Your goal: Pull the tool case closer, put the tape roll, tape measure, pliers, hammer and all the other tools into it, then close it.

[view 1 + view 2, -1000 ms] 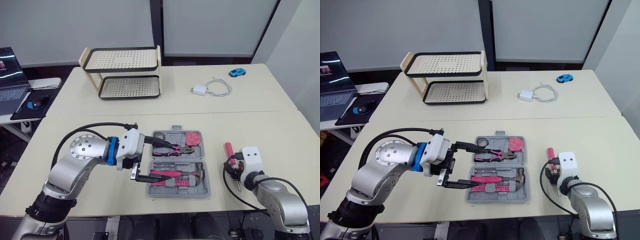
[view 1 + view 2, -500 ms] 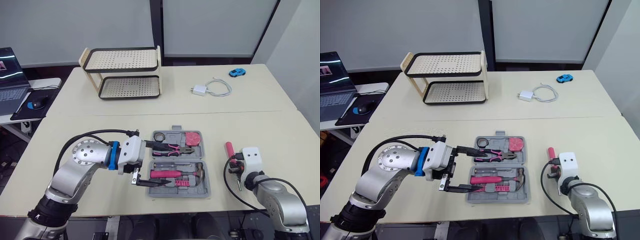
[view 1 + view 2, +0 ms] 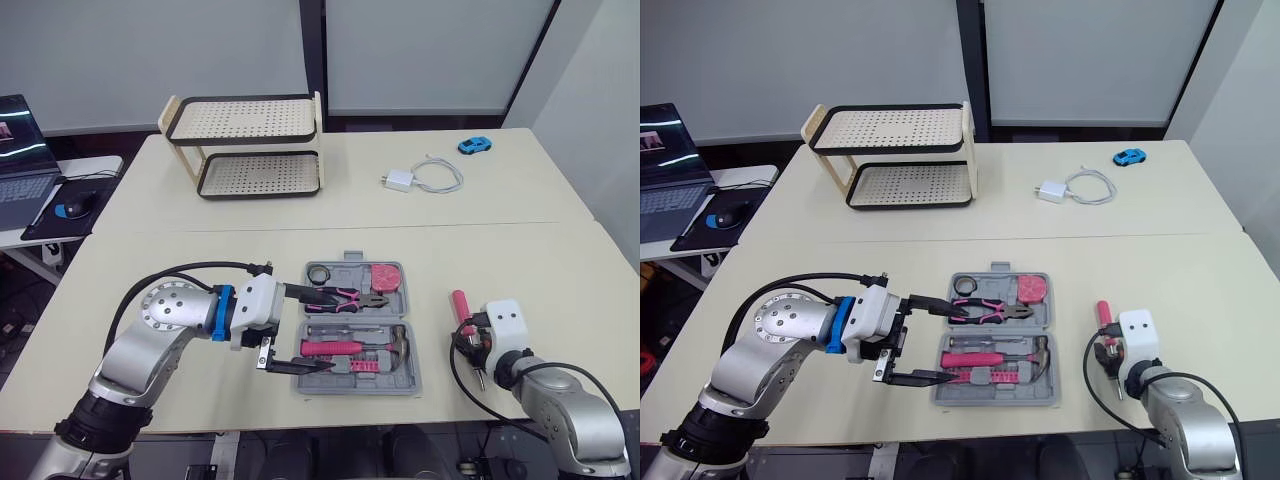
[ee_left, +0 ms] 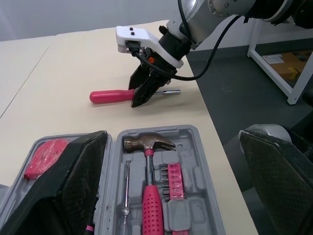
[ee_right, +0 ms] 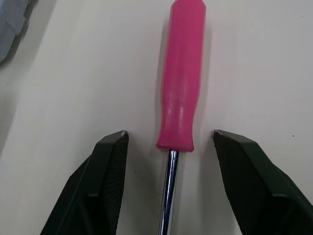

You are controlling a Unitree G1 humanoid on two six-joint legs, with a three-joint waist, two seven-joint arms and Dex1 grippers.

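- The tool case [image 3: 410, 380] lies open and flat at lower centre of the head views, on the near table [image 3: 180, 260]
- Its far half holds the tape roll [image 3: 319, 272], the pliers [image 3: 345, 297] and the pink tape measure [image 3: 385, 275]
- Its near half holds the hammer [image 4: 149, 144] and a row of pink bits [image 4: 175, 181]
- The left gripper [image 3: 322, 330] reaches in from the lower left, fingers spread wide: one tip is over the pliers' handles, the other by the near half's left edge, and nothing is held
- The screwdriver [image 5: 183, 88], with a pink handle, lies on the table to the right of the case, well apart from it
- The right gripper [image 5: 170, 133] is at the lower right, parted, with a finger on each side of the spot where handle meets shaft; neither finger touches it
- On the far table, in the upper part of the frame: a two-tier rack [image 3: 245, 145], a white charger with cable [image 3: 400, 180] and a blue toy car [image 3: 474, 145]
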